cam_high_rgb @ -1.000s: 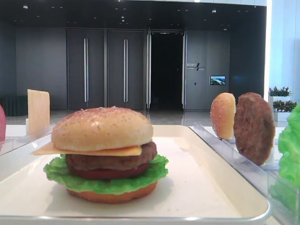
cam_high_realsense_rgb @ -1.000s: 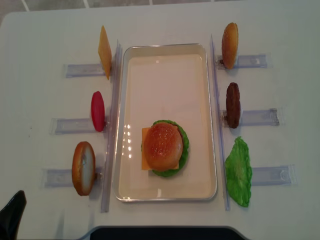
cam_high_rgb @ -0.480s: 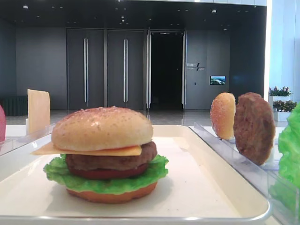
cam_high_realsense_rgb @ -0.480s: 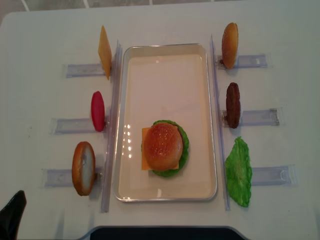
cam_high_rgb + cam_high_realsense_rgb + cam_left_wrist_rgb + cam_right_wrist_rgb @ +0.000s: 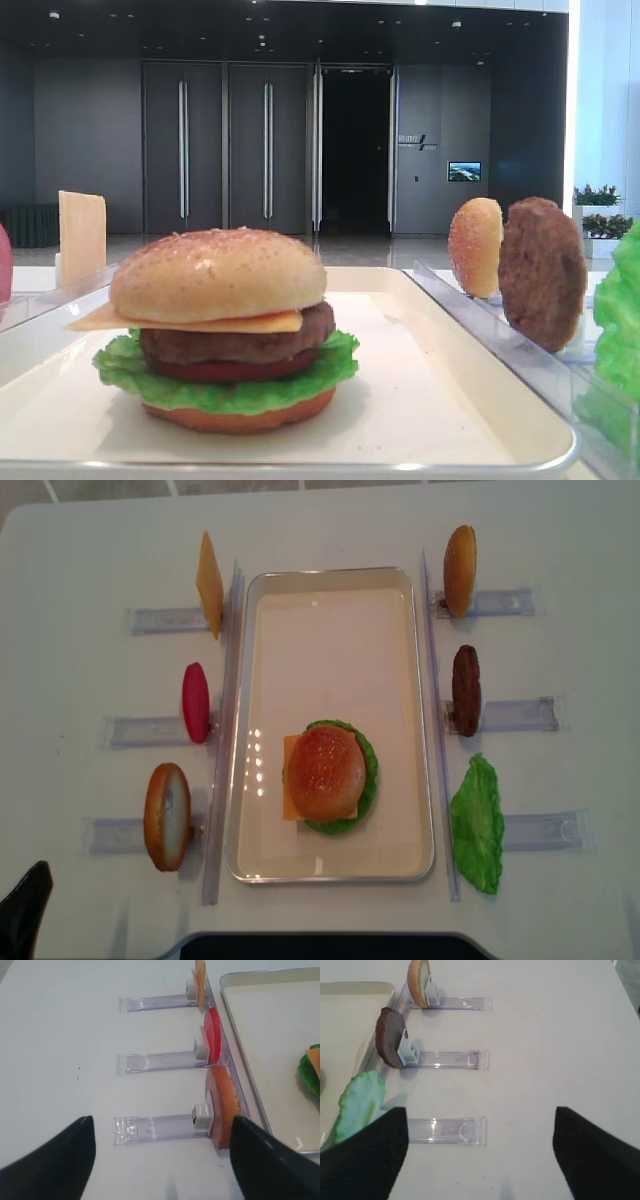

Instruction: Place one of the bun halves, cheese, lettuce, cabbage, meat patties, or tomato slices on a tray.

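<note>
On glossy white tray (image 5: 330, 865), domed sesame-speckled bun (image 5: 326, 772).

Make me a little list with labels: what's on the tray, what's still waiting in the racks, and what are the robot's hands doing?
tray: one stacked burger, bun on top
left racks: cheese, tomato, bun
right racks: bun half, patty, lettuce
left gripper: open, empty, above the table
right gripper: open, empty, above the table
</note>
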`<move>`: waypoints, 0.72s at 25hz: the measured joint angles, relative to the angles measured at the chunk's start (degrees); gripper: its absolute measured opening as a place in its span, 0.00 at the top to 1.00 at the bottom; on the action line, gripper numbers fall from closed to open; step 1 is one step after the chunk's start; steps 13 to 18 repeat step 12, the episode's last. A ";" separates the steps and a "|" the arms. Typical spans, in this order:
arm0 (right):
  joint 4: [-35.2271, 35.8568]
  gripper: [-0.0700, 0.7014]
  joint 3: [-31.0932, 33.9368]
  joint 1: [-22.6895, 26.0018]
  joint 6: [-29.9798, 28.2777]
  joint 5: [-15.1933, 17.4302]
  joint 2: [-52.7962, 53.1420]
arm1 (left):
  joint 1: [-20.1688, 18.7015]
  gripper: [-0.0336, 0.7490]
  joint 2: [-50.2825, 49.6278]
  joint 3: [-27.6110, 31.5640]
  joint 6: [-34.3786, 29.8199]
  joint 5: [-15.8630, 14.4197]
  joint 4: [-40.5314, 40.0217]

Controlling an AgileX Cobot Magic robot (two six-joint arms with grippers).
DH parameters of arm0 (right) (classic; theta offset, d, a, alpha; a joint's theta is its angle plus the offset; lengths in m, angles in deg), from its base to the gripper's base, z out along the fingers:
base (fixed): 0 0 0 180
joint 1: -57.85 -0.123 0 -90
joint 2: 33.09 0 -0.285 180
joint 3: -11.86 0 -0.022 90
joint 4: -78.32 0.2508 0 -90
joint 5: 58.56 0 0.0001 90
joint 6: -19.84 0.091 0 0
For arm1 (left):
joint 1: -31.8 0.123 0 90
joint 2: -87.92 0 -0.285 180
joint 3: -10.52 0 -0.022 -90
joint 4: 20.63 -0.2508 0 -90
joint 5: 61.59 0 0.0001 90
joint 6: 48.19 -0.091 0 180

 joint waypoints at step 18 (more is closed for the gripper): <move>0.00 0.15 0.00 0.00 0.00 0.00 0.00 | 0.00 0.14 0.00 0.00 0.00 0.00 0.00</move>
